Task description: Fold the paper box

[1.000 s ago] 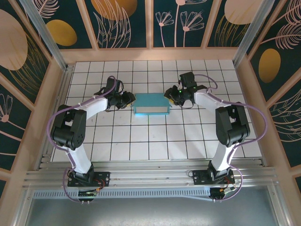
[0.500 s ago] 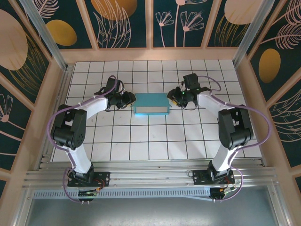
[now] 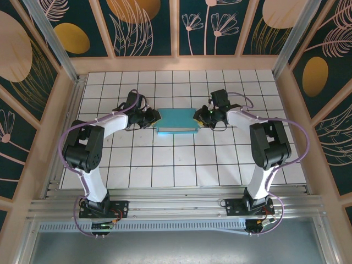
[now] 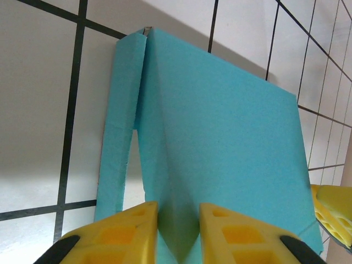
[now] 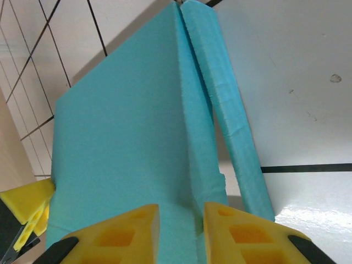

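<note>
Pinching a raised crease of the paper box (image 4: 220, 154) between its yellow fingers (image 4: 118, 236), the left gripper (image 4: 177, 210) sits at the bottom of its wrist frame. The right gripper (image 5: 181, 212) clamps the opposite end likewise. The box lies mid-frame on the tiled table (image 3: 165, 165).

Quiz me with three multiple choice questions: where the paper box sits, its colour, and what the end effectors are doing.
1. The paper box sits: A between the left end effector and right end effector; B against the back wall; C by an arm base.
2. Its colour: A white; B teal; C red.
3. The end effectors: A parked far away; B each pinching a box end; C raised wide open.
Answers: A, they flank it from above; B, teal in every view; B, yellow fingers clamp a fold in both wrist views.
</note>
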`<state>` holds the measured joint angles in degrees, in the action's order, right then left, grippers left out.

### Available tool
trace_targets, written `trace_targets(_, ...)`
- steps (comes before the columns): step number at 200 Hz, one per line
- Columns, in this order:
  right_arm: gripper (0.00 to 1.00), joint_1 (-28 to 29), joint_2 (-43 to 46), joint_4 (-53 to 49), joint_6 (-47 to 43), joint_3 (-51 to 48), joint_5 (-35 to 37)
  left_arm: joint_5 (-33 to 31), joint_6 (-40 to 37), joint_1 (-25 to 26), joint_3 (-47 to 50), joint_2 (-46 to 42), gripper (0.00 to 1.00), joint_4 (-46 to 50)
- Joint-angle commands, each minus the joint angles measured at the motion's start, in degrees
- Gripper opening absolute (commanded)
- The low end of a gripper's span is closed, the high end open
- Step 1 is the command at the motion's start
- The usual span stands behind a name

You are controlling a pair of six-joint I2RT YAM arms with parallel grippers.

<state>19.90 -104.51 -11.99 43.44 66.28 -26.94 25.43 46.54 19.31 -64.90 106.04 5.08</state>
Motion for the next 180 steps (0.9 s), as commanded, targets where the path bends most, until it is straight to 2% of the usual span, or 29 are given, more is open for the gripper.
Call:
trace_targets(1,0.27,1.1,-1.2,1.5,0.0,-1.2,0.0,0.8,0.2,0.5,0.9,1.1,0.23,-1.0)
trace_targets(42,0.27,1.1,-1.7,0.6,-1.1,-2.0,2.6,0.3,-0.4,0.5,1.9,1.3,0.22,-1.0)
trace_targets(77,0.28,1.2,-0.2,0.2,0.2,-1.2,1.0,-2.4,0.3,0.5,3.7,-1.3,0.22,-1.7)
trace_targets(125,0.31,1.1,3.9,-3.5,-1.0,1.3,7.7,-7.8,-2.3,0.5,2.5,-5.0,0.27,1.9)
trace_targets(180,0.35,2.4,2.9,-4.0,-2.7,1.0,7.1,-6.4,-3.0,0.5,2.8,-3.3,0.29,2.6)
